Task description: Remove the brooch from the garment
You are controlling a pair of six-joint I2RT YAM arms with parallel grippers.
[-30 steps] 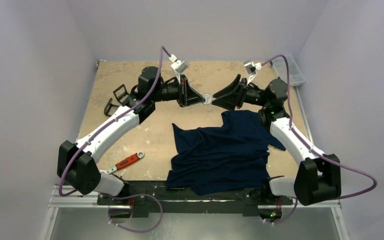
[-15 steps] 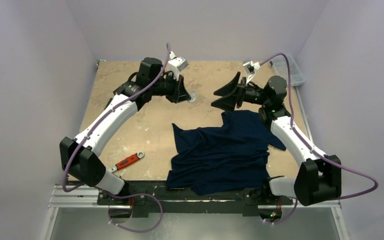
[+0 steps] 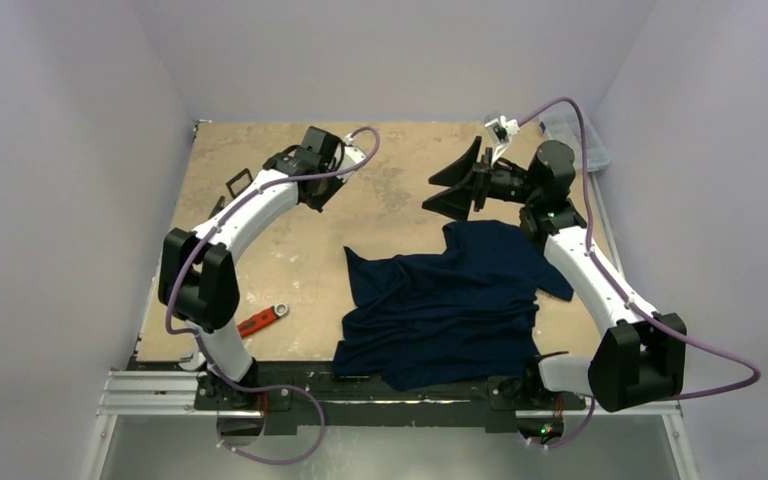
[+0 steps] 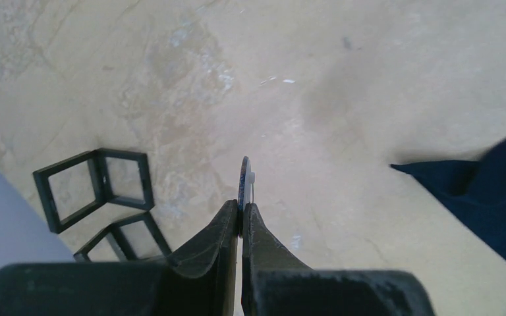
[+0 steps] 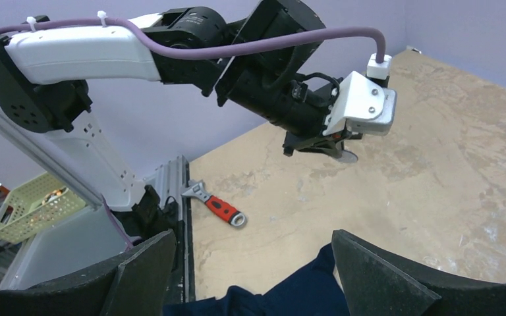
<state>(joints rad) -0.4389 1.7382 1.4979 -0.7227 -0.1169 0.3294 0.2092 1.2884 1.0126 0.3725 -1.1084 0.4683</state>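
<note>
The garment (image 3: pixel 450 300), a dark navy T-shirt, lies crumpled on the table's near right part; a corner of it shows in the left wrist view (image 4: pixel 494 197) and below my right fingers (image 5: pixel 290 293). My left gripper (image 3: pixel 322 190) hovers over the far left-centre of the table, well away from the shirt. It is shut on the brooch (image 4: pixel 244 181), a thin round disc seen edge-on, also visible under the left gripper (image 5: pixel 335 150) as the brooch (image 5: pixel 346 157). My right gripper (image 3: pixel 450 185) hangs above the shirt's far edge, wide open and empty (image 5: pixel 253 240).
A red-handled wrench (image 3: pixel 256 322) lies near the front left. Black wire frames (image 3: pixel 235 185) sit at the left edge, close to the left gripper (image 4: pixel 99 187). A clear bin (image 3: pixel 580 135) stands at the far right corner. A yellow basket (image 5: pixel 29 204) sits off the table.
The two grippers met at the brooch a second ago. My left arm has swung left and back, carrying the brooch away, while the right jaws spread wider and stayed put.
</note>
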